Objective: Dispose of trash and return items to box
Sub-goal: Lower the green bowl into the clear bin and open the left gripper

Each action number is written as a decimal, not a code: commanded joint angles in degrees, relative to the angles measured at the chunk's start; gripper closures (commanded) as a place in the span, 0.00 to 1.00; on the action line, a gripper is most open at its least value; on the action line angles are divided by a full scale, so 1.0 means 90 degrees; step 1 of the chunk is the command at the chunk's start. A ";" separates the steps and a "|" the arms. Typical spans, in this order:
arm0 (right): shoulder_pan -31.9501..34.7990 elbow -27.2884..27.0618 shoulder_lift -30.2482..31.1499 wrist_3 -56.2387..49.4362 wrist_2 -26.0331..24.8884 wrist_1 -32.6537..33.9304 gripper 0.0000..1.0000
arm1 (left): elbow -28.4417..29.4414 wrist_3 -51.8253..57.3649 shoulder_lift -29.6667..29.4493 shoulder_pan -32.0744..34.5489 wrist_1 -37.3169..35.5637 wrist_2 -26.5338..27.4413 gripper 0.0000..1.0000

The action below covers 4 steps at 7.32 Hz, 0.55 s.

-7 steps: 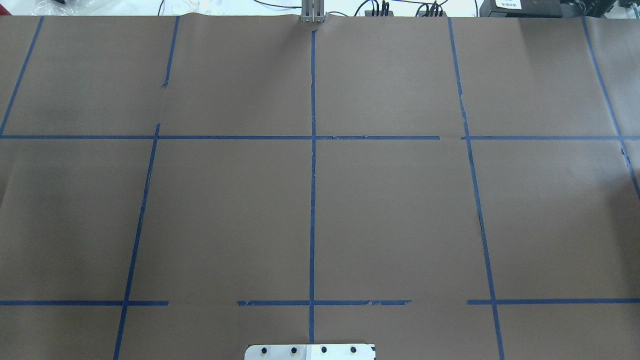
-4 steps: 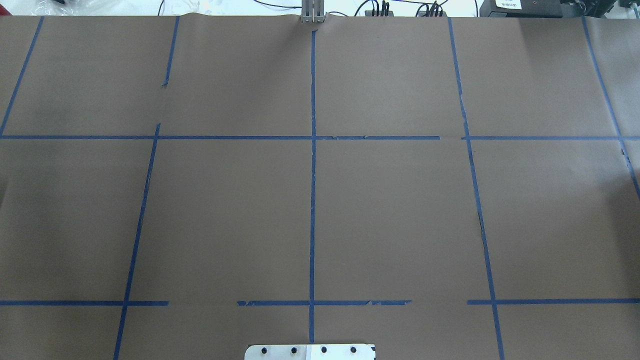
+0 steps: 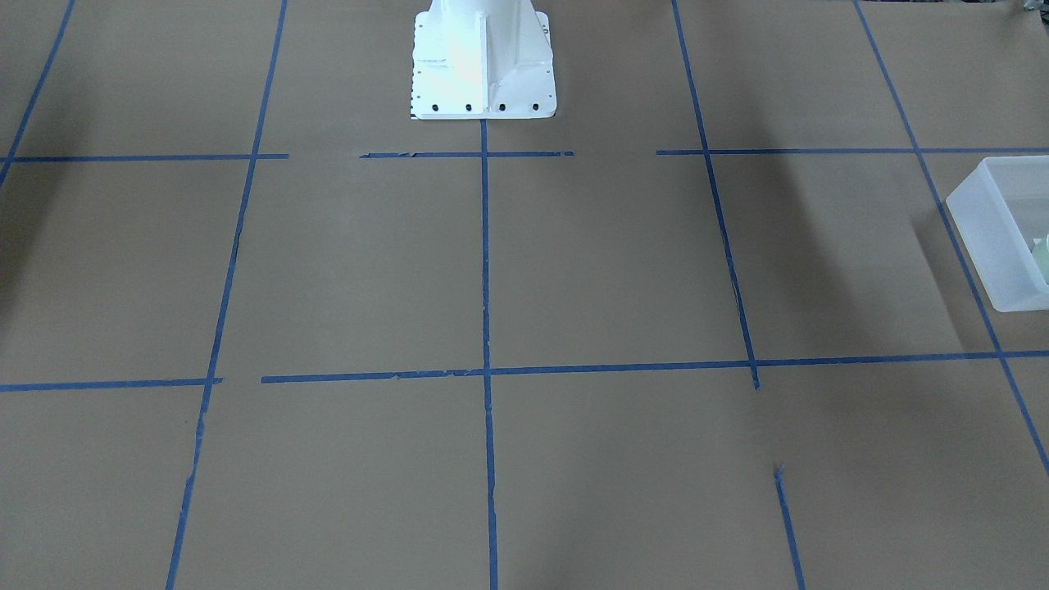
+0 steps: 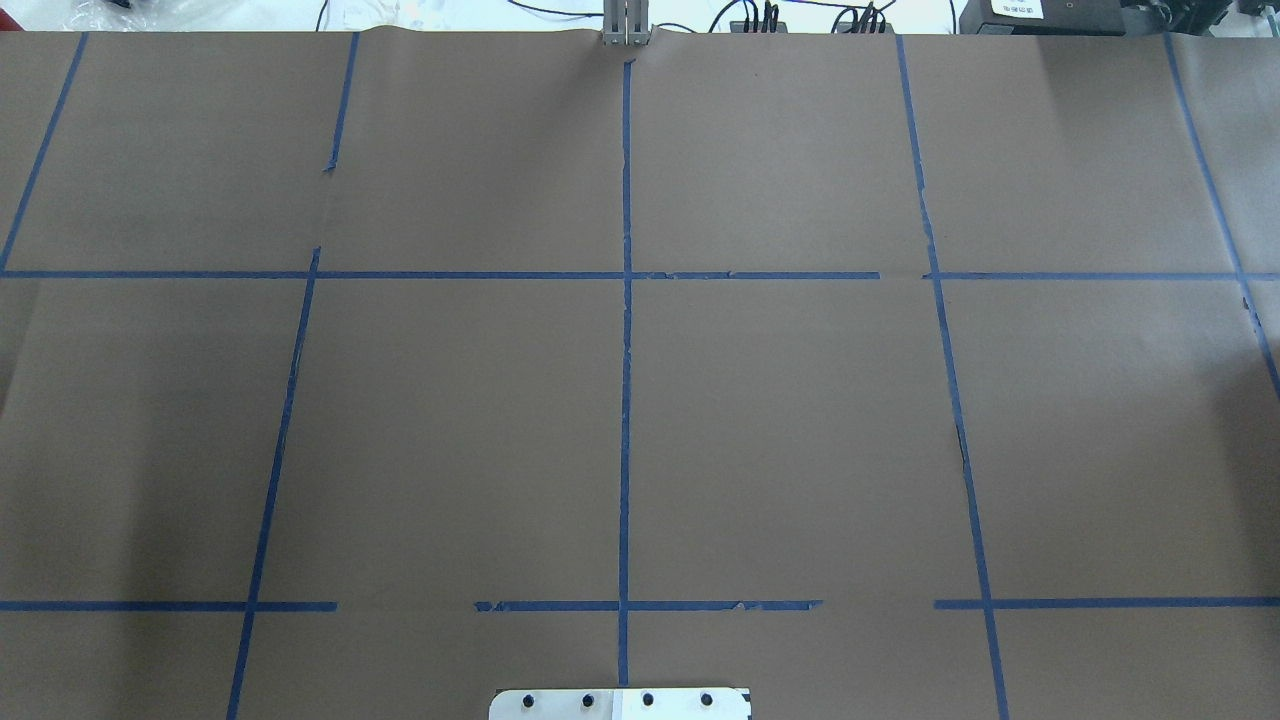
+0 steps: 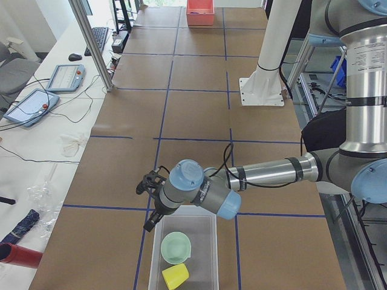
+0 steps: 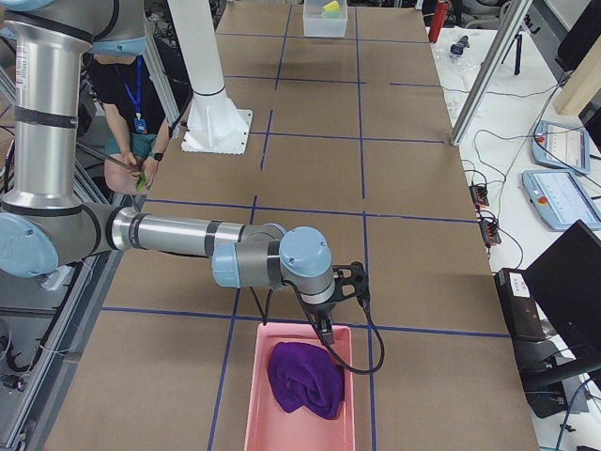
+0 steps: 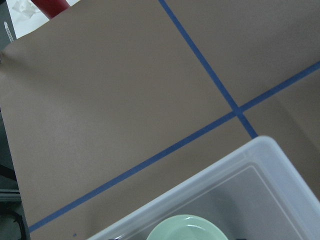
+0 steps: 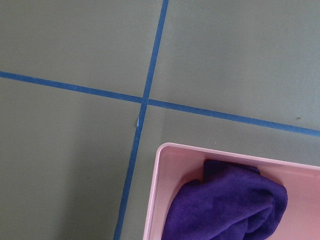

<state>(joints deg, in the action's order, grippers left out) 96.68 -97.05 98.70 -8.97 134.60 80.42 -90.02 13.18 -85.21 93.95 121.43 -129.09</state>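
The frosted-white box point(image 5: 199, 229) stands at the table's left end. In it lie the mint-green bowl point(image 5: 176, 248) and a yellow cup point(image 5: 175, 277). My left gripper point(image 5: 151, 205) hovers over the box's far rim; the gripper is open. The left wrist view shows the box rim point(image 7: 210, 175) and the bowl's edge point(image 7: 186, 228). The front-facing view shows the box's corner point(image 3: 996, 233) at the right edge. My right gripper point(image 6: 331, 315) hangs over the rim of a pink bin point(image 6: 258, 413) holding a purple cloth point(image 6: 305, 378); its state cannot be told.
The pink bin point(image 8: 165, 200) and cloth point(image 8: 225, 205) also show in the right wrist view. The white robot pedestal point(image 3: 482, 61) stands mid-table. Tablets point(image 5: 36, 103) and cables lie past the far table edge. A person point(image 6: 136, 103) sits behind the robot.
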 commanded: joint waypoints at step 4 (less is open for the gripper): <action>-0.0371 -0.0330 0.0000 0.0744 0.0006 0.0000 0.00 | -0.0688 -0.1250 -0.0125 -0.0663 -0.1959 -0.0273 0.00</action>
<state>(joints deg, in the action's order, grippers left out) 94.13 -99.86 98.70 -2.78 134.68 80.54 -99.70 3.35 -88.68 89.01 104.14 -129.91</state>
